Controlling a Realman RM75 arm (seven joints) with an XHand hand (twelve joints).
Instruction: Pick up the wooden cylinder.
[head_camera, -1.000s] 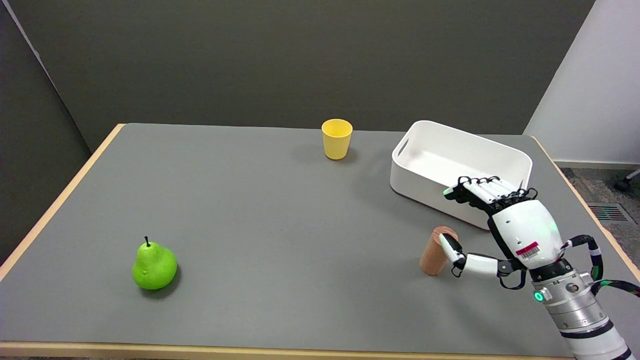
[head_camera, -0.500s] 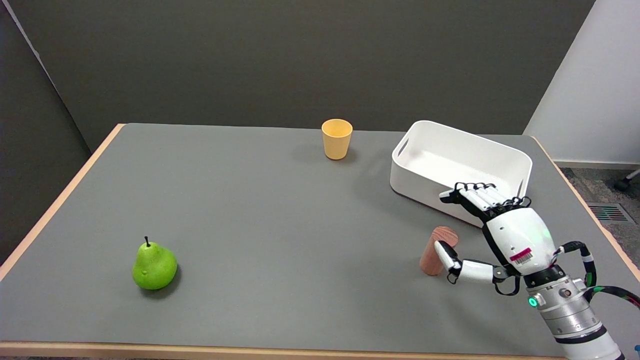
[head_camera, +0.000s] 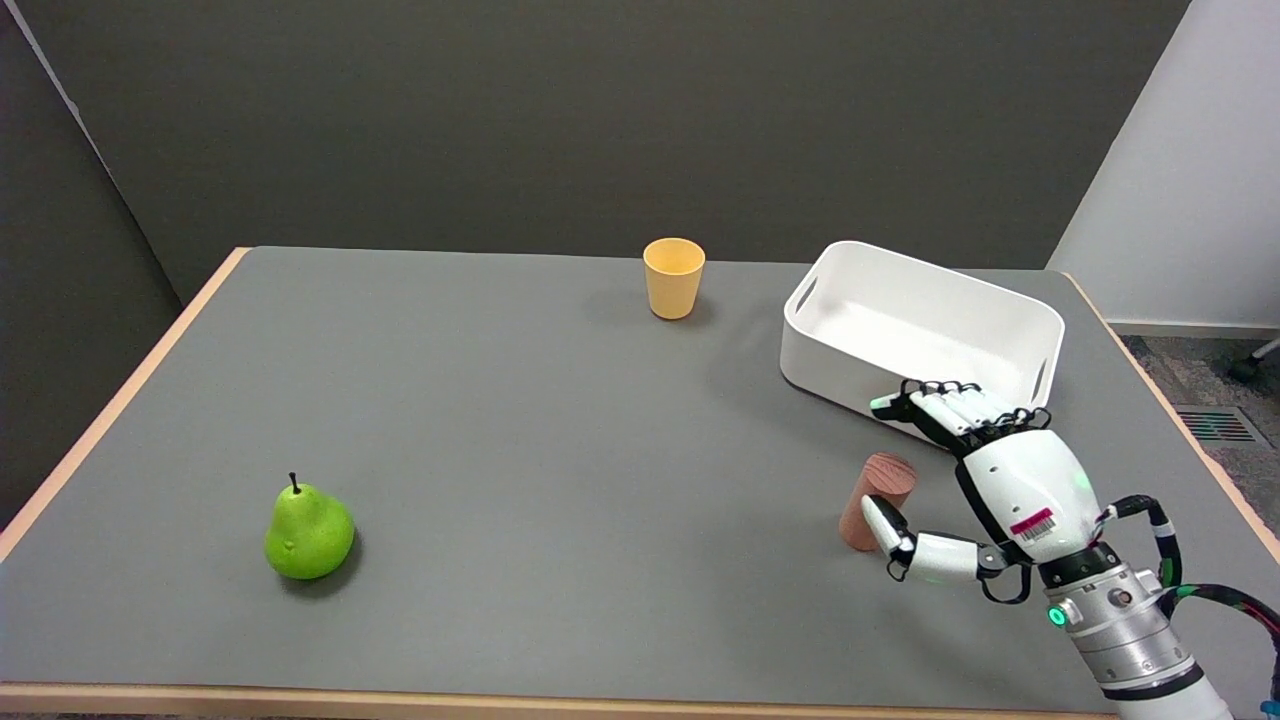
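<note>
Upright near the table's (head_camera: 500, 420) right front, just before the bin (head_camera: 830, 370), the cylinder (head_camera: 875, 500) looks light, rigid and smooth, best gripped around its sides. Beside it the right hand (head_camera: 985, 480) is spread, holding nothing, thumb at its near side.

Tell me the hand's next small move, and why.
Probably move further down and left to the wooden cylinder: the right hand is open, thumb at the cylinder's near side, fingers spread above and behind it, and it stands on the table, not gripped.
</note>
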